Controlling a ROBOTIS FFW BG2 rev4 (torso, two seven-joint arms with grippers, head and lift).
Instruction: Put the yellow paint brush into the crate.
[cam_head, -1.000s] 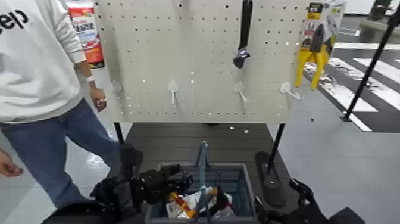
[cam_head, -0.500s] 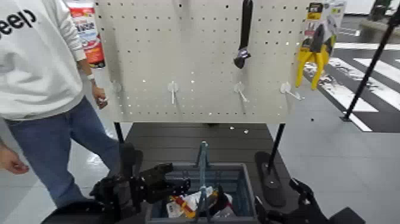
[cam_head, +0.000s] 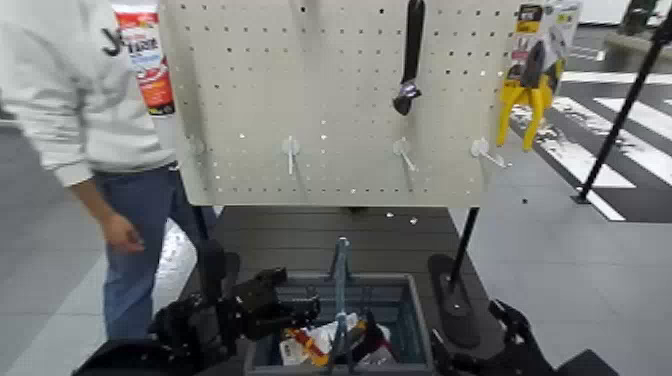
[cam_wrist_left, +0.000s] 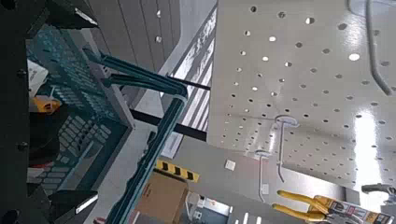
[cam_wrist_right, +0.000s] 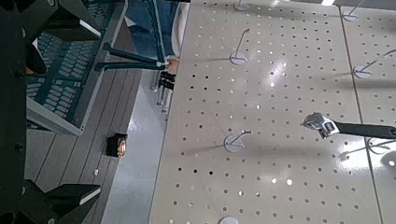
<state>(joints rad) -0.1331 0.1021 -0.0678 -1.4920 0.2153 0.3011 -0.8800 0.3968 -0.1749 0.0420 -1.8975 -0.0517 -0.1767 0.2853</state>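
At bottom centre, the open left gripper (cam_head: 301, 291) is over the crate (cam_head: 412, 318); what looks like the brush (cam_wrist_left: 42, 105) lies inside, among packages (cam_head: 325, 336). Lower right, the right gripper (cam_head: 466, 326) stands open. Beyond, the pegboard (cam_head: 345, 120) fills upper centre; a person (cam_head: 130, 150) stands left.

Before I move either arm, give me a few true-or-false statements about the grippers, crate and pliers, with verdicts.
1. The left gripper is open. True.
2. The crate has its handle folded down flat. False: the handle stands upright.
3. The yellow-handled pliers lie inside the crate. False: they hang up by the pegboard, on the right.
4. The right gripper is off to the right of the crate, open. True.
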